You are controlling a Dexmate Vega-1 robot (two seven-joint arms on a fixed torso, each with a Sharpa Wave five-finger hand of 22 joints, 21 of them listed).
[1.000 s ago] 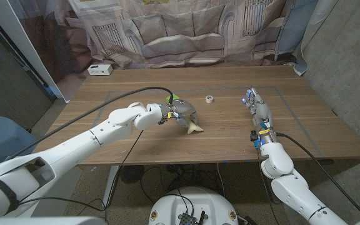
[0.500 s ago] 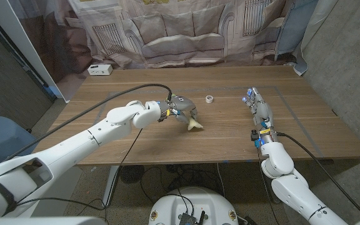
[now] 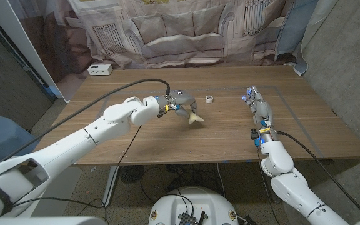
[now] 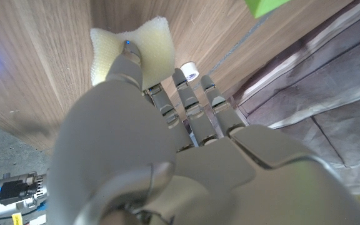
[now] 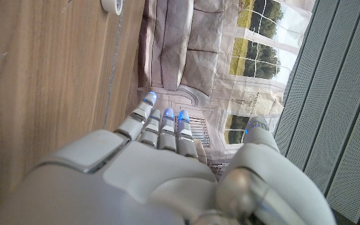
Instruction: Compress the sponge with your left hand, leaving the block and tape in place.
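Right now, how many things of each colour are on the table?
Yellow: 1, the sponge
Green: 1, the block
White: 2, the tape roll and a small white box
Total: 4

My left hand (image 3: 179,100) is over the middle of the counter (image 3: 230,134), with the sponge (image 3: 194,118) at its fingertips, on the side nearer me. The tape (image 3: 209,99) lies on the counter just to the right of this hand, slightly farther from me, apart from the sponge. The block (image 4: 264,6) lies beyond the fingers in the left wrist view. My right hand (image 3: 258,104) is above the counter well to the right of the tape. A box (image 3: 99,69) sits at the far left corner.
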